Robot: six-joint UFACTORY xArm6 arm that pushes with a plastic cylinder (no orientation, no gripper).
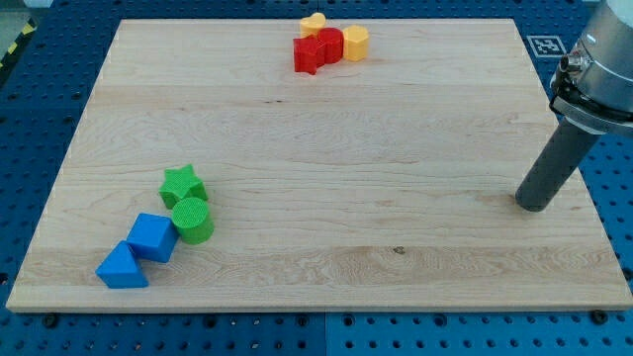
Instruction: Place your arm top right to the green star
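The green star (182, 185) lies on the wooden board (326, 138) at the view's lower left. A green cylinder (192, 220) touches it just below. My tip (532, 204) rests on the board near the view's right edge, far to the right of the green star and a little lower than it. The rod rises up and to the right from the tip.
A blue cube (151, 237) and a blue triangular block (122, 267) lie below-left of the green cylinder. At the view's top middle sit a red star (309, 54), a red block (330, 44), a yellow hexagon (355, 43) and a yellow heart (314, 22).
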